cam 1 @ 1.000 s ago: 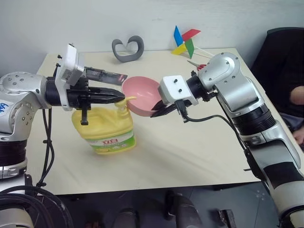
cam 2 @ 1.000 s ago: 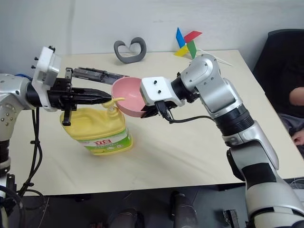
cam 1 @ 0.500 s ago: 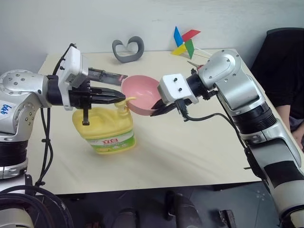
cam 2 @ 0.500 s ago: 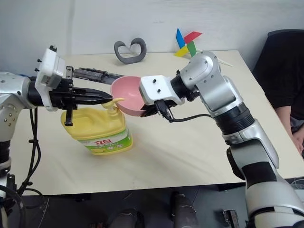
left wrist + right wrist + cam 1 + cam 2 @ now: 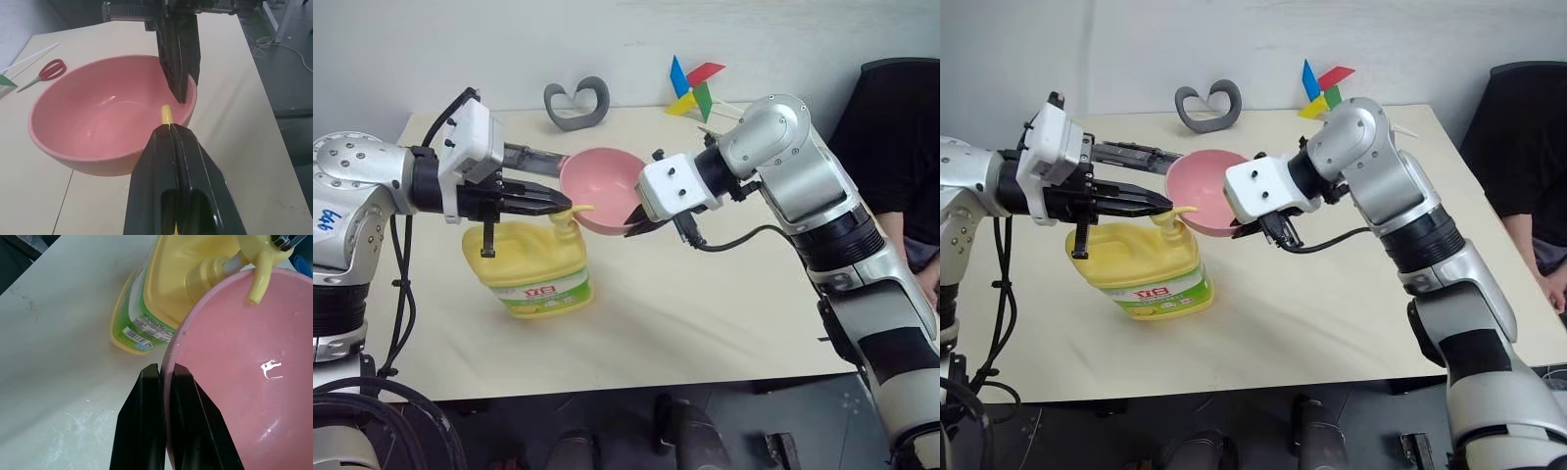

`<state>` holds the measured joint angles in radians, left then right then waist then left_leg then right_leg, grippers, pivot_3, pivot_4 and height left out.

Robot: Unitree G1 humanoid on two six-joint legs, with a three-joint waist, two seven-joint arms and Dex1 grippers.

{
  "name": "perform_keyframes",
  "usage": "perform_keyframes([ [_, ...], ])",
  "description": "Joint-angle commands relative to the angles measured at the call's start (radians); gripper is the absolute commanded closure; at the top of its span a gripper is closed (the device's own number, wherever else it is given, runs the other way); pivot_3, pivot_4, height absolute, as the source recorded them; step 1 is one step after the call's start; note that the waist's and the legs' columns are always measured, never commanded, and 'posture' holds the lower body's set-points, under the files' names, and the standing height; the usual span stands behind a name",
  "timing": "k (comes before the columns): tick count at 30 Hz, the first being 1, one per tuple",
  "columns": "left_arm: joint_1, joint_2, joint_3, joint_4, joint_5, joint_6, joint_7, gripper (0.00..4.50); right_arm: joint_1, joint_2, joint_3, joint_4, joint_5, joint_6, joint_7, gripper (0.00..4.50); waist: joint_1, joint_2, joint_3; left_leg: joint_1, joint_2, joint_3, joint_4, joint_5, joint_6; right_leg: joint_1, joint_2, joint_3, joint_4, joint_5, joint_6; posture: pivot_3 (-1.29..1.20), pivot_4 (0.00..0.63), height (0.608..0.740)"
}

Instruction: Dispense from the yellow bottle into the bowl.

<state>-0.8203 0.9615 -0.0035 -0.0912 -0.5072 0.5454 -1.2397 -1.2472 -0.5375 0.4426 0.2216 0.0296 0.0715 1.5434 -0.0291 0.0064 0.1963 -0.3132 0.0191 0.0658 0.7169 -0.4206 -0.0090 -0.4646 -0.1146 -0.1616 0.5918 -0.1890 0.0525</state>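
The yellow bottle (image 5: 533,266) stands upright on the table, green-and-white label facing front. My left gripper (image 5: 558,203) is shut and lies across the top of its pump head. The yellow spout (image 5: 167,115) pokes out just past the fingertips. My right gripper (image 5: 164,374) is shut on the near rim of the pink bowl (image 5: 602,181), one finger inside and one outside. It holds the bowl off the table against the bottle's neck. The spout's tip (image 5: 255,291) hangs over the bowl's rim. The bowl's inside (image 5: 244,382) looks smooth and glossy.
A grey heart-shaped object (image 5: 577,102) and a coloured pinwheel (image 5: 695,86) lie at the table's far edge. Red scissors (image 5: 46,73) rest beyond the bowl. A person in dark clothes (image 5: 901,147) sits at the table's right side. Bare tabletop (image 5: 705,313) spreads in front.
Both wrists have rolled a little while staying in place. The bowl sits slightly higher and tipped a little more toward the front under the spout. The bottle has not moved.
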Motion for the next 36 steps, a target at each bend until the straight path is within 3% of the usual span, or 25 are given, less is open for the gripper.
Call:
perform_keyframes([
  [1, 0.037, 0.004, -0.075, 0.038, 0.069, 0.011, -0.019, 4.47, -0.027, 0.008, -0.001, -0.022, 0.011, -0.020, 0.045, 4.50, 0.000, 0.000, 0.000, 0.000, 0.000, 0.000, 0.000, 0.000, 0.000, 0.000, 0.000, 0.000, 0.000, 0.000, 0.000, 0.00, 0.150, 0.740],
  [18, 0.086, 0.009, -0.129, 0.110, 0.173, -0.106, -0.050, 4.47, 0.027, -0.032, 0.011, -0.118, 0.035, 0.006, 0.067, 4.50, -0.001, 0.001, -0.001, 0.010, 0.000, 0.002, -0.003, 0.000, 0.000, 0.006, 0.000, 0.003, 0.001, 0.000, 0.000, 0.00, 0.150, 0.740],
  [27, 0.090, -0.025, -0.171, 0.180, 0.247, -0.172, -0.054, 4.47, 0.029, -0.032, 0.006, -0.142, 0.040, 0.027, 0.056, 4.50, 0.000, 0.007, -0.006, 0.015, 0.001, 0.002, -0.004, 0.000, 0.000, 0.010, 0.000, 0.004, 0.000, -0.001, -0.001, 0.00, 0.150, 0.740],
  [32, 0.036, -0.063, -0.104, 0.172, 0.181, -0.134, -0.050, 4.47, 0.028, -0.031, -0.001, -0.137, 0.043, 0.032, 0.047, 4.50, 0.001, 0.008, -0.006, 0.014, 0.001, 0.002, -0.003, 0.000, 0.000, 0.010, 0.000, 0.003, 0.000, 0.000, -0.001, 0.00, 0.150, 0.740],
  [36, -0.046, -0.083, 0.014, 0.154, 0.054, 0.000, -0.021, 4.47, 0.037, -0.042, -0.021, -0.145, 0.071, 0.062, 0.048, 4.50, 0.001, 0.007, -0.006, 0.013, 0.001, 0.002, -0.003, -0.001, 0.001, 0.009, 0.000, 0.002, 0.000, 0.000, -0.001, 0.00, 0.150, 0.740],
])
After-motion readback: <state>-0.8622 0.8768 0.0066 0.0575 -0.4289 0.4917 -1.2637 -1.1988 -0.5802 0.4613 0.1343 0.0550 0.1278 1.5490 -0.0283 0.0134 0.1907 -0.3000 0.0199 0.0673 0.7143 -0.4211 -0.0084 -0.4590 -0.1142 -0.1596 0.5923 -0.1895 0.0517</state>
